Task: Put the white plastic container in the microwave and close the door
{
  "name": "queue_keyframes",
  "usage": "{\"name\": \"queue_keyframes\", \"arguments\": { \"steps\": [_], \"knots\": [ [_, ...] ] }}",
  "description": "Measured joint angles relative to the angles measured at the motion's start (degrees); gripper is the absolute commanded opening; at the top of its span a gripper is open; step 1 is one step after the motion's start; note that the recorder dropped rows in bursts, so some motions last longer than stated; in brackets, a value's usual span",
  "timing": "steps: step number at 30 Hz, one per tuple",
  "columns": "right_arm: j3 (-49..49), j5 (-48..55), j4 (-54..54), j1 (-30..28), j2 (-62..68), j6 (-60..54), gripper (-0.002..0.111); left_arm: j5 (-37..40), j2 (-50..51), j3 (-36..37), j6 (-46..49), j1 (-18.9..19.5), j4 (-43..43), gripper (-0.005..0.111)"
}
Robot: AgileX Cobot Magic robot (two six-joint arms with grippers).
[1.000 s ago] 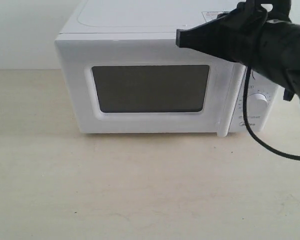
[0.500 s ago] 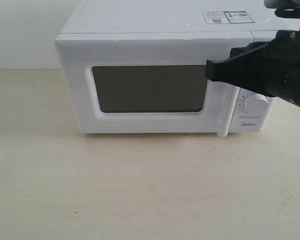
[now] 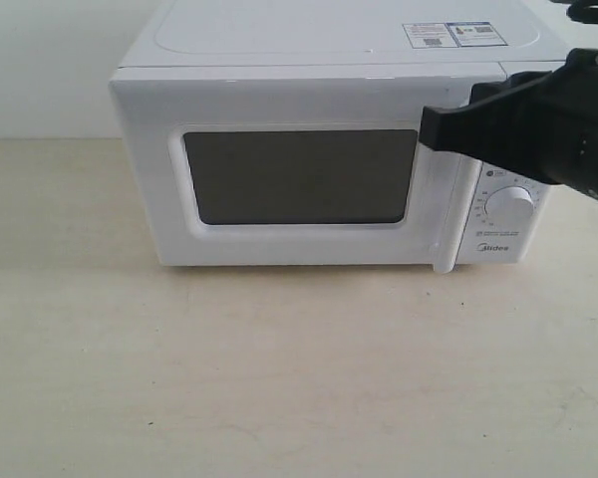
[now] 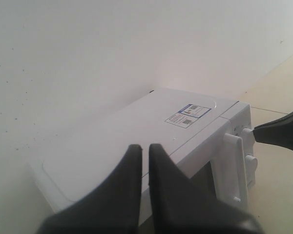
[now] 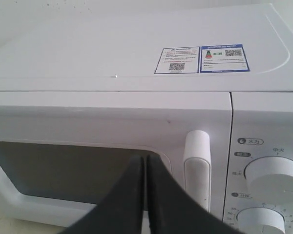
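Shut flush: door (image 3: 279,100) of microwave (image 3: 329,40). white plastic container not in view; dark window (image 3: 299,177) hides interior. right gripper (image 3: 431,129) empty, fingers pressed together, tip just beside handle (image 3: 446,219), right of frame. left gripper (image 4: 144,147) likewise pinched, empty. Likely next step: leave door shut, draw right hand back from microwave.

The left hand (image 4: 144,148) is pinched closed on nothing. Right past it sits the microwave (image 4: 102,146), door (image 4: 233,165) closed, stickers (image 4: 188,114) on top.
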Motion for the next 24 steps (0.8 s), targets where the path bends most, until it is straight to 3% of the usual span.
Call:
{"name": "queue_keyframes", "arguments": {
  "steps": [8,17,24],
  "knots": [
    [0.0,4.7,2.6,-3.0,-3.9,0.5,0.000,0.0,0.0,0.0,0.0,0.0,0.0,0.004],
    [4.5,25.1,3.4,-23.8,-22.7,-4.4,0.000,0.0,0.0,0.0,0.0,0.0,0.0,0.004],
    [13.7,26.9,3.4,-34.7,-43.5,-7.0,0.000,0.0,0.0,0.0,0.0,0.0,0.0,0.004]
  ]
}}
